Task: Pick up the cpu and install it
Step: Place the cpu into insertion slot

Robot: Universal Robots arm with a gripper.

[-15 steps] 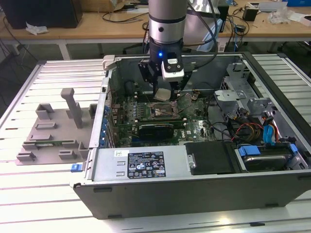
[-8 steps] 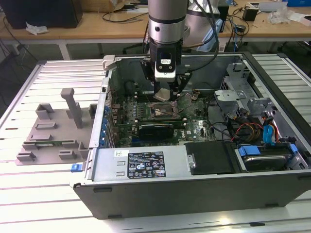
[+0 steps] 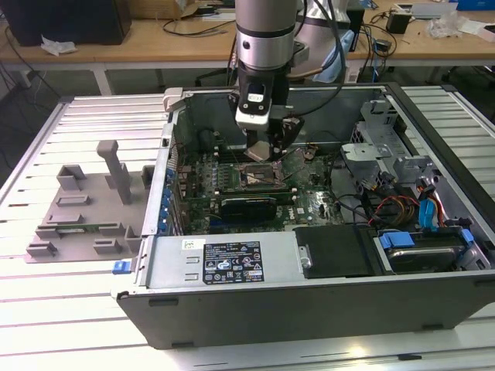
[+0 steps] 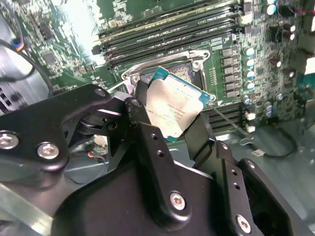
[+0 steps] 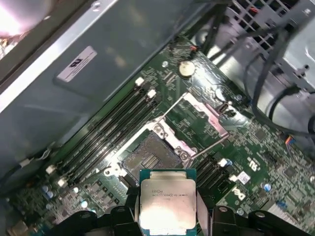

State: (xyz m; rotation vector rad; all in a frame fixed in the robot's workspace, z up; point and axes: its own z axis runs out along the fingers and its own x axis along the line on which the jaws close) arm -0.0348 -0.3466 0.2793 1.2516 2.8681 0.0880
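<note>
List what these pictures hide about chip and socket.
- Silvery square cpu chip: underside faces away in both wrist views; black jaws cover its sides.
- Dark square socket frame: chip covers part in the second wrist view.
- Socket pins: too small in the exterior view.

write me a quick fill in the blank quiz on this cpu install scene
1. The gripper is ____ on the cpu.
2. The open motherboard socket is ____, holding no chip.
3. The grey tray lies on the exterior view's ____ of the computer case.
Missing words: shut; empty; left.
</note>
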